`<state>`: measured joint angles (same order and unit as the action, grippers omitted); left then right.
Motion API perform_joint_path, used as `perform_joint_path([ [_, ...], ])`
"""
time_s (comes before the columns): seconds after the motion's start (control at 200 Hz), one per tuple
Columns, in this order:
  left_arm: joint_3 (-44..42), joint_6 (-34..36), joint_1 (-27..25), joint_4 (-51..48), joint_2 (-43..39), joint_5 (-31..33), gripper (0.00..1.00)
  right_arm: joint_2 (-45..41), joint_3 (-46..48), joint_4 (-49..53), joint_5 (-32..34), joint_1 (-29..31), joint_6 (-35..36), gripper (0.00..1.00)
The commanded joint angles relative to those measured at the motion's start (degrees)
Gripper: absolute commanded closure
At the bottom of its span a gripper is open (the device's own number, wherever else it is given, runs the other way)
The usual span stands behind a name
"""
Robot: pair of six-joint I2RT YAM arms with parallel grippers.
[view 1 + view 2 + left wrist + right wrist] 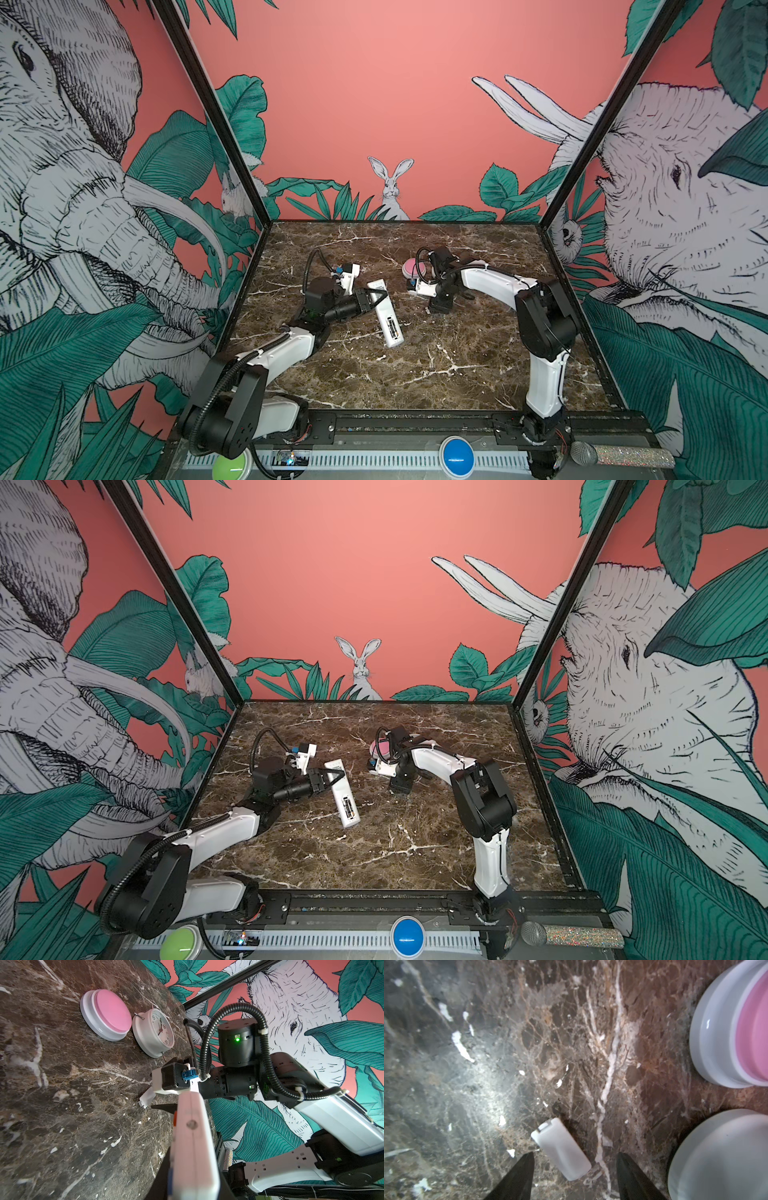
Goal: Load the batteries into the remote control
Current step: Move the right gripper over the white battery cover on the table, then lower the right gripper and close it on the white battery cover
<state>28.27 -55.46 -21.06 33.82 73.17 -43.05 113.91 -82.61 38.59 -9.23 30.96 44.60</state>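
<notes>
The white remote control (pixel 384 316) is held back up above the marble table (pixel 415 374), slanting toward the front. Two dark batteries (pixel 391 328) sit side by side in the open recess at its near end, seen in both top views (pixel 348 805). My left gripper (pixel 376 300) is shut across the remote's far half. In the left wrist view the remote (pixel 193 1147) fills the space between the jaws. My right gripper (pixel 575 1154) points down, open, over a small white battery cover (pixel 560 1151) lying flat on the marble, untouched.
A pink dome button (pixel 414 267) and a round white clock (pixel 154 1032) stand just behind the right gripper. Green (pixel 230 467) and blue (pixel 457 455) buttons and a glittery microphone (pixel 619 455) sit on the front rail. Walls close in three sides.
</notes>
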Motion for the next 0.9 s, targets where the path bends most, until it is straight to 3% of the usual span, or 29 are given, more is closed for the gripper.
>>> perform_joint_path([
  [0.0, -0.7, -0.2, 0.3, 0.9, -2.2, -0.2, 1.00, 1.9, -2.3, 2.5, -1.7, -0.3, 1.3, 0.36],
  [0.52, -0.6, -0.1, 0.3, 1.2, -1.9, -0.4, 1.00, 2.5, -2.9, 5.5, -7.3, -0.4, 1.6, 0.36],
  [0.895, -0.3, -0.3, 0.4, 1.0, -1.9, -0.4, 1.00, 4.7, -4.0, 6.1, -5.1, -0.4, 2.2, 0.38],
])
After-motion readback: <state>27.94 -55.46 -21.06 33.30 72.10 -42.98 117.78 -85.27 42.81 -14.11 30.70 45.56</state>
